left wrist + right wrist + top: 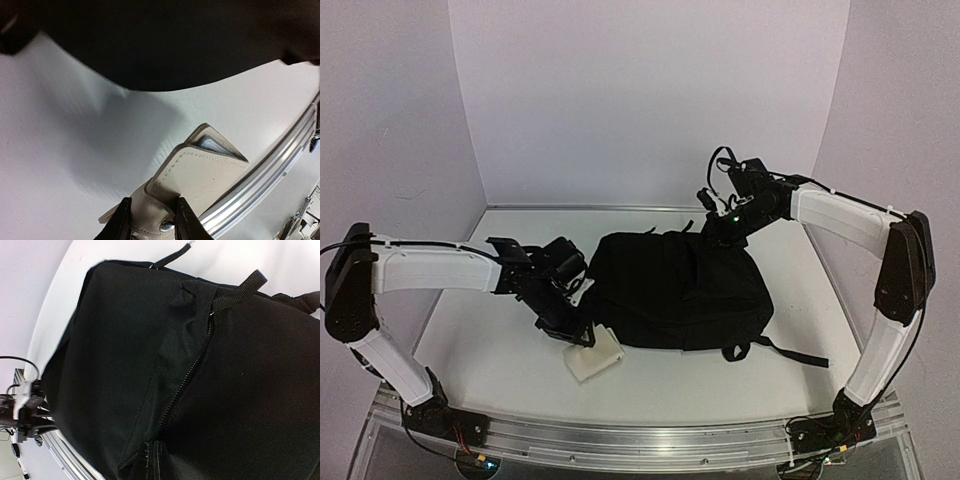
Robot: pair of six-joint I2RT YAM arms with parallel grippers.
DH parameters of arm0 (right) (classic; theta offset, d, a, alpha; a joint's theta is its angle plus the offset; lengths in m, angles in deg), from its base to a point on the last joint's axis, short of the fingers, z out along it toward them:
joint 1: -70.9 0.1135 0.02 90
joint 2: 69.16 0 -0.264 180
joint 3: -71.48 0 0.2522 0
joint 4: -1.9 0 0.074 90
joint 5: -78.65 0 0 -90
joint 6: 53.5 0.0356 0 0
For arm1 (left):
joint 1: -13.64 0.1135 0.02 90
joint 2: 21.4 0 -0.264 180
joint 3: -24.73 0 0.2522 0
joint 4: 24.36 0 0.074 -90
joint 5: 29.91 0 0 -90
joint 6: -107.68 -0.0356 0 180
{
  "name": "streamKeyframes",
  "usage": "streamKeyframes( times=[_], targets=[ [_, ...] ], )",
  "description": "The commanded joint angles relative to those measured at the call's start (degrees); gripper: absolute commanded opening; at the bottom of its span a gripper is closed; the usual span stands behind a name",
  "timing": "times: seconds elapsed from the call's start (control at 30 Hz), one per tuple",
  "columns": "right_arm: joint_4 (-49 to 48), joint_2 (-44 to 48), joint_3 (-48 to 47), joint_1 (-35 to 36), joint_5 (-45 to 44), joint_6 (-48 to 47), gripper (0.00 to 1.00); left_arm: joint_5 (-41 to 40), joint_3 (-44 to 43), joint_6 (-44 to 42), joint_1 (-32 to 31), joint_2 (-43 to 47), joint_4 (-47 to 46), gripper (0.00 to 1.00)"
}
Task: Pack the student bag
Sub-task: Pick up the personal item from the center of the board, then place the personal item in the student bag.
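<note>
From above, the student bag (680,290) lies flat in the middle of the frame on the white tabletop (500,370), its straps trailing to the lower right; the left claw (575,330) sits at the bag's lower left edge with a cream case (597,357) just beside the fabric, and the right claw (720,225) is over the bag's upper edge, though I cannot tell if it is open or closed. In the left wrist view, the two black fingers at the bottom of the frame are clamped on the snap-button end of the stitched case, whose far end points up and to the right, alongside a metal rail (270,170) at the lower right, with the bag a dark mass across the top. The right wrist view shows its own fingers at the bottom edge, and the bag's zipper (187,375) running diagonally, seemingly closed, with a pull tab (240,290) at the upper right. If no opening is made, the case would likely just shove the bag aside; held by one end only, it may also pivot or slip free
</note>
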Motion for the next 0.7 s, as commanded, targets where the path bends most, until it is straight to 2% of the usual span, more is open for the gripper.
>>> streamKeyframes(
  times=[0.0,0.2,0.5,0.67],
  targets=[
    [-1.3,2.6,-0.9,0.1,0.4,-0.2,0.00,1.1,-3.7,-0.6,0.1,7.1,-4.4,0.23],
    [-1.4,2.6,-1.0,0.1,0.7,-0.1,0.00,-1.8,-14.6,-1.9,0.7,2.8,-2.1,0.25],
    [-1.3,3.6,-1.6,0.1,0.6,-0.4,0.00,0.3,-35.0,1.1,7.4,-14.2,-2.6,0.27],
    [-1.5,3.9,-1.5,0.1,0.7,-0.5,0.00,3.7,-46.0,1.3,8.1,-24.2,-1.0,0.26]
  ],
)
